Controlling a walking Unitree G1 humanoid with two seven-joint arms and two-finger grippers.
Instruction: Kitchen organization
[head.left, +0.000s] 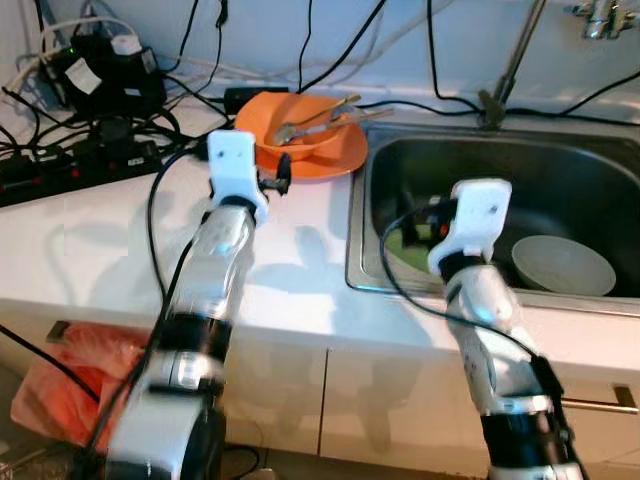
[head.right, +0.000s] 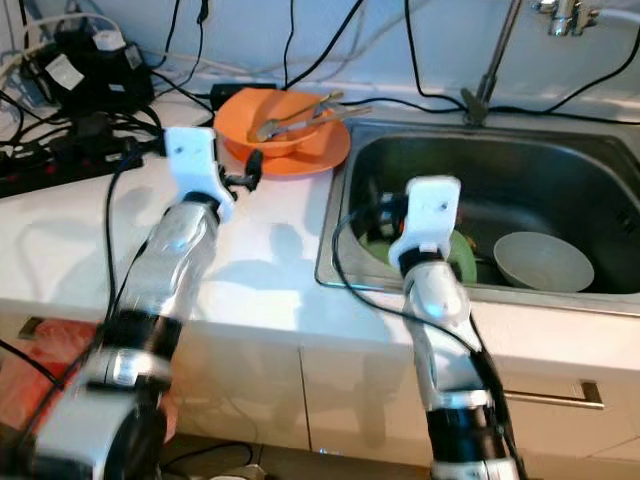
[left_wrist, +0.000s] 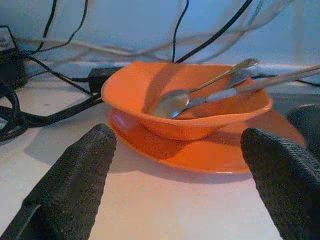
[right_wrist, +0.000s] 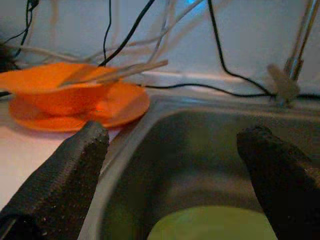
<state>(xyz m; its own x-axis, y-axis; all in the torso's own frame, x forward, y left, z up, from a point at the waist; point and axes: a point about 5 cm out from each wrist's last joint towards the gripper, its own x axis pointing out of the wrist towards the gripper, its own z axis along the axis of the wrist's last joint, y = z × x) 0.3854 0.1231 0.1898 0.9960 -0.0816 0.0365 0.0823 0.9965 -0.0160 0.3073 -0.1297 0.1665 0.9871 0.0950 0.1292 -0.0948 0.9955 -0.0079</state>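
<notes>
Your spread left gripper (left_wrist: 175, 185) faces the orange bowl (left_wrist: 187, 107) holding spoons (left_wrist: 172, 102) on its plate (left_wrist: 200, 152); the spread right gripper (right_wrist: 172, 175) hangs over the sink (head.left: 560, 170), which holds a white bowl (head.left: 562, 264).

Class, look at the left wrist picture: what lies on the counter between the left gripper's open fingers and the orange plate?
Nothing: between the left gripper and the orange plate, the left wrist view shows bare white counter.

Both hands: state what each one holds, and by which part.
Nothing is held. The left hand is open before the orange bowl; the right hand is open over the sink.
</notes>
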